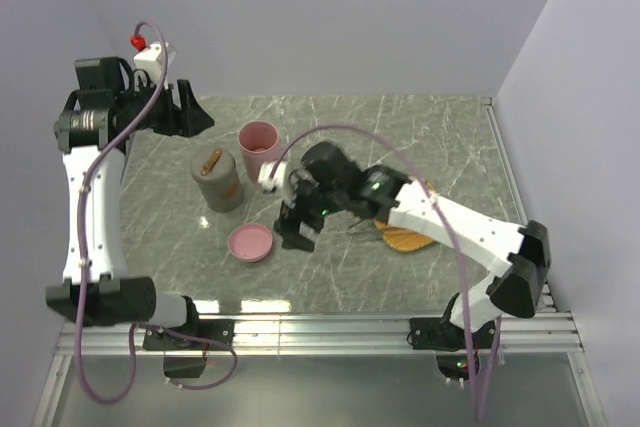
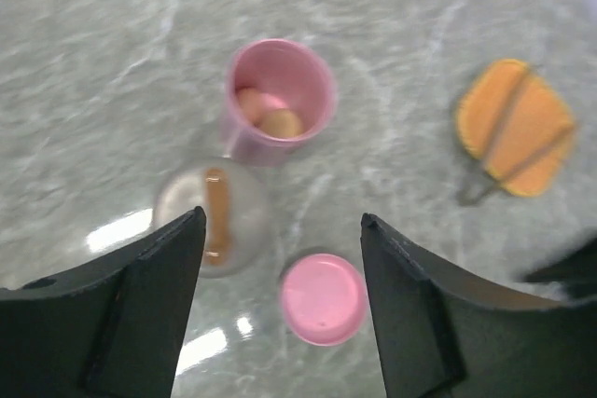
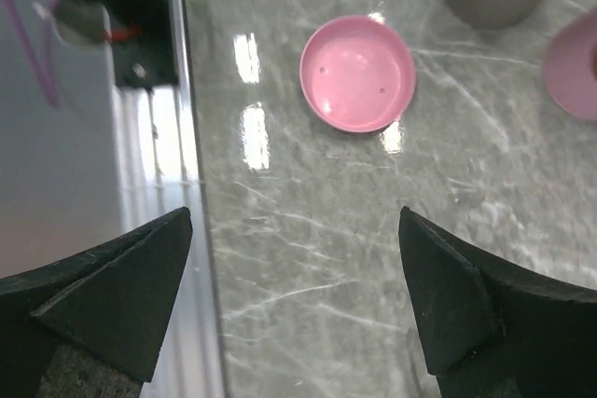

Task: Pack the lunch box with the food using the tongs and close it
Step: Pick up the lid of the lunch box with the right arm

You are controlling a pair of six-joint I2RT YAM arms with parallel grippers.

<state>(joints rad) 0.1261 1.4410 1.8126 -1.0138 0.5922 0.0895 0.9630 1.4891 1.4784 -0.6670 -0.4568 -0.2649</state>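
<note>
No words, labels, brands or numbers can be read in any view (the surfaces look plain or blurred).

White arm links [image 1: 88,217], black joints [image 1: 100,299], mauve cables [image 1: 345,128] (one red cap [image 1: 135,41]), black wedge-shaped gripper fingers [image 2: 140,323]

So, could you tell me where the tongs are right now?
In the left wrist view the tongs lie across the orange tray on the right, well right of the pink cup.
</note>
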